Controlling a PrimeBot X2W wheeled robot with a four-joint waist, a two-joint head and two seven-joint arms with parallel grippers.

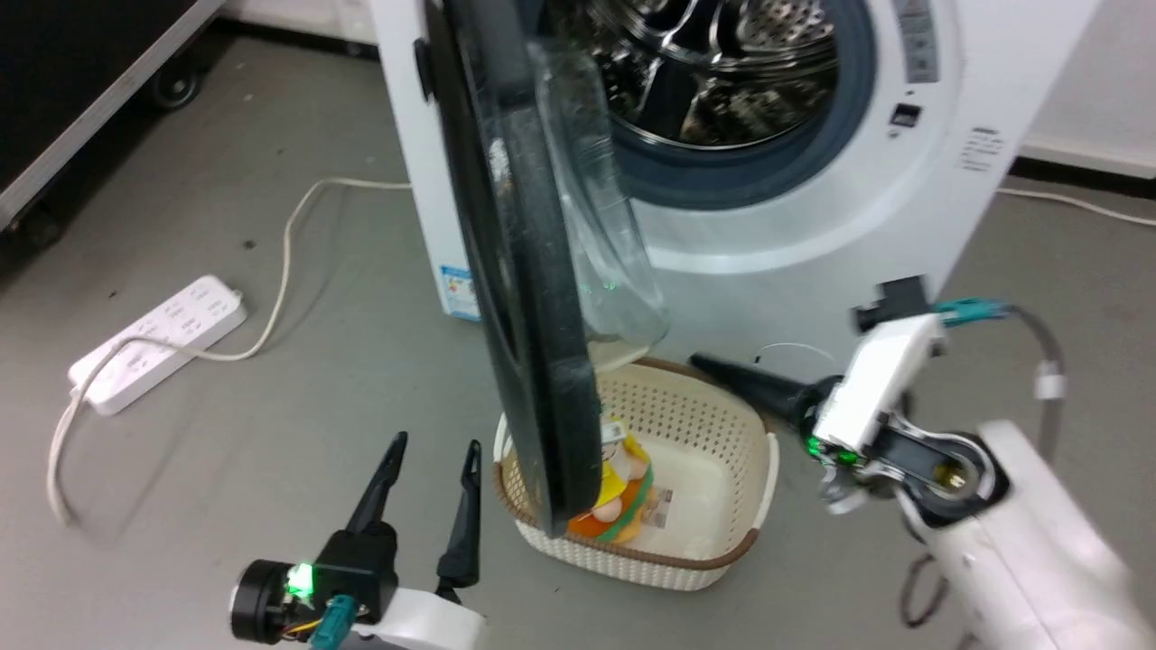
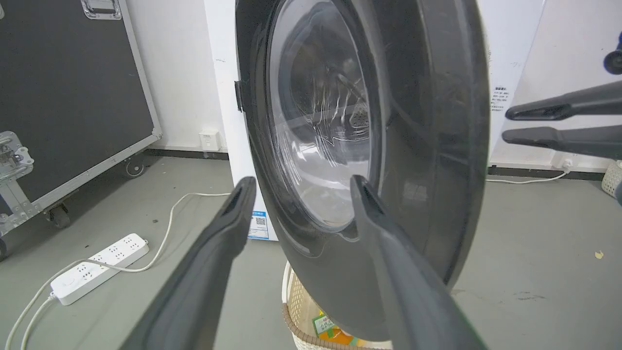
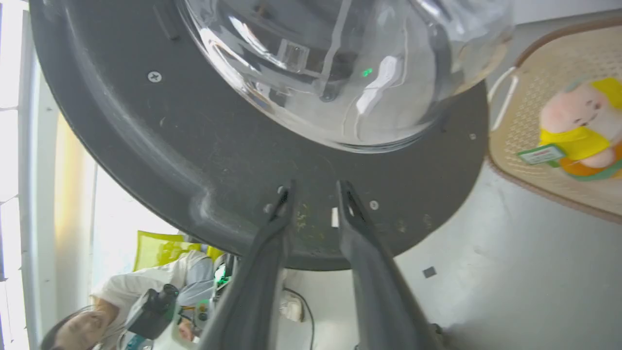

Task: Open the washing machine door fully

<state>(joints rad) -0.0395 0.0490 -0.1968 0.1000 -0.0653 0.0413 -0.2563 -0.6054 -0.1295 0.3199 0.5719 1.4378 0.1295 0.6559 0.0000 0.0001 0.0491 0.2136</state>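
Note:
The washing machine door (image 1: 533, 343) stands swung out from the white machine (image 1: 813, 208) and appears nearly edge-on in the head view, its clear glass bowl (image 1: 605, 226) facing the steel drum (image 1: 722, 72). My left gripper (image 1: 436, 442) is open on the door's outer side, its fingers framing the glossy disc (image 2: 427, 146) without touching it. My right gripper (image 1: 700, 361) points at the door's inner face. Its fingers (image 3: 286, 204) stand slightly apart just short of the dark rim (image 3: 194, 160) below the bowl (image 3: 316, 63), with nothing between them. The same gripper (image 2: 506, 125) appears past the door's edge.
A cream basket (image 1: 768, 451) holding a plush toy (image 1: 623, 487) sits on the floor under the door's lower edge. A white power strip (image 1: 158, 338) with its cord lies at left. A wheeled black case (image 2: 73, 97) stands at far left. A person (image 3: 112, 301) is visible beyond the door.

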